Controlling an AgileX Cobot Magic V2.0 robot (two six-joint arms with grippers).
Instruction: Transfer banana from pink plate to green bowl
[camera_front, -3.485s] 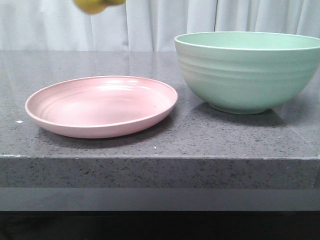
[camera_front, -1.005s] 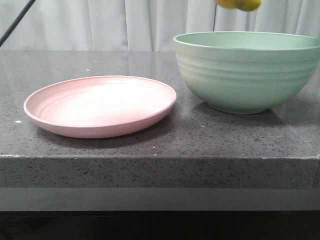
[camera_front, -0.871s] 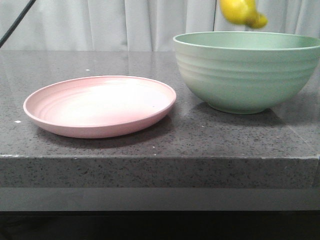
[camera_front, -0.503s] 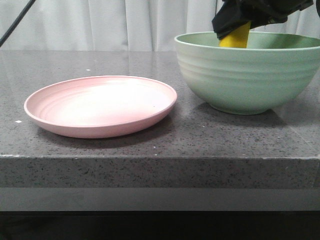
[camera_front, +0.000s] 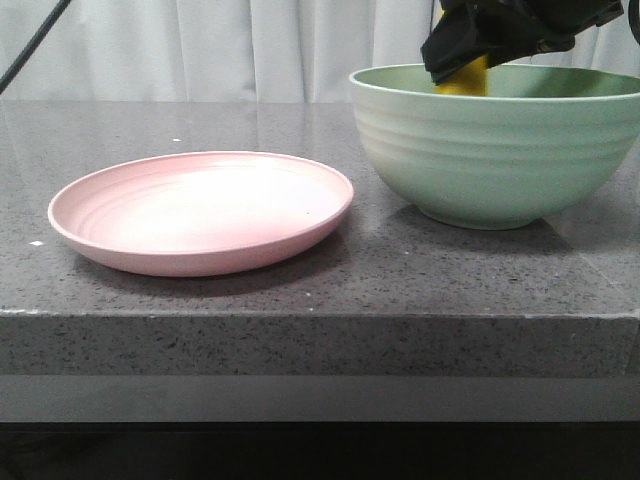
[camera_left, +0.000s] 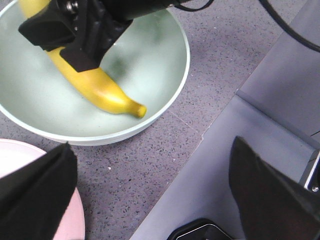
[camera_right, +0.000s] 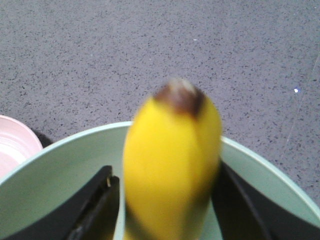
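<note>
The right tool (camera_front: 470, 62), black and blocky at the upper right of the front view, is clenching the bright yellow, smooth, curved banana (camera_left: 95, 85) between its 2 fingers and is hanging inside the mouth of the large, deep, mint-green ridged bowl (camera_front: 490, 150). In the front view only a small yellow patch is showing below the tool, just above the near rim. In the left wrist view the banana is lying within the bowl's hollow, its long axis running from the upper left of that frame, where the tool is gripping it, down toward the centre, its free tapered tip pointing at the bowl's wall. Whether it is touching the bowl floor I cannot tell. In the right wrist view the dark end is sticking out beyond the fingers.

The left tool (camera_left: 150, 200) is standing released, its 2 dark fingers spread at the lower corners of its own view and grasping nothing; the right arm is the nearer.

The shallow pale pink round plate (camera_front: 200, 210) is sitting bare at centre left on the speckled grey stone surface (camera_front: 320, 280). My judgement: only the release remains.
</note>
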